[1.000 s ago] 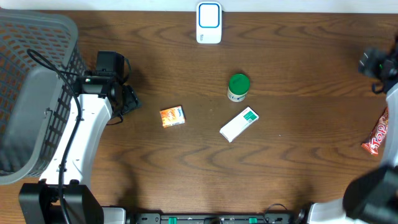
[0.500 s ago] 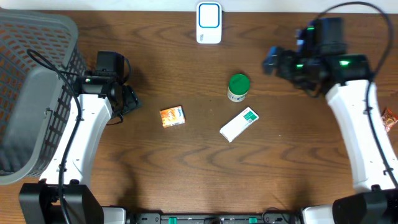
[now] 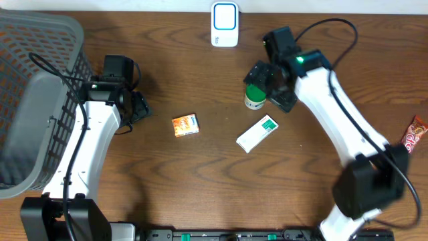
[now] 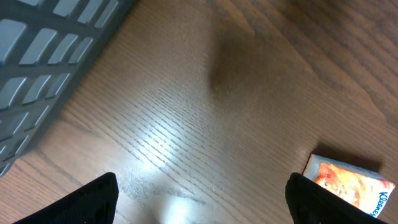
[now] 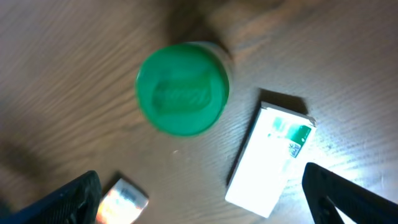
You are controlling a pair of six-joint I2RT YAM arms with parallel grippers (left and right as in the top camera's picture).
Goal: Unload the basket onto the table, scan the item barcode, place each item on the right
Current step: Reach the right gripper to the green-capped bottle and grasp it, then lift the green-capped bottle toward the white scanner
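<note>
Right end effector (image 5: 205,198), jaws spread wide and empty, above the green-lidded jar (image 5: 182,88), the likely item to scan.
The jar stands on the desk (image 3: 314,187) below and just ahead of the fingertips, the white-and-green box (image 5: 268,163) just beside it. A sound grasp centres the lid between the jaws, descends straight and closes clear of the box. The right wrist view shows that gap; the overhead view partly masks it with the arm, but alone shows the scanner (image 3: 225,24) beyond; the left end effector (image 3: 137,107) is also wide and empty.
</note>
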